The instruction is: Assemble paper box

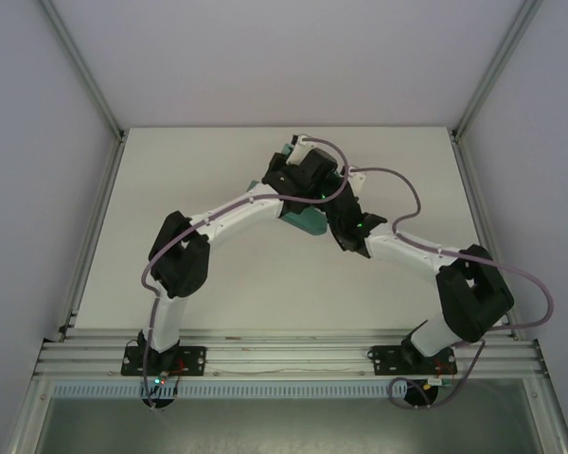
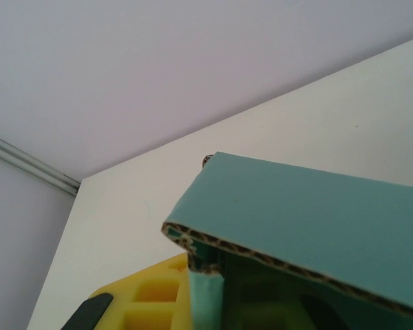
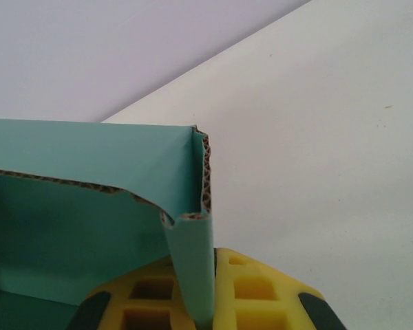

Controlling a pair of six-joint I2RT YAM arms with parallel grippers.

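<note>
Yellow, gridded right gripper (image 3: 201, 268) pinches a teal corrugated paper box (image 3: 76, 227) flap.

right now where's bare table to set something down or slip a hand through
Widest: the near middle, bordered by both arms and the box. Also the table between the left arm and its left edge. A narrower strip runs from the right arm to the right edge. Crowded: back centre, where both arms meet on the box.
</note>
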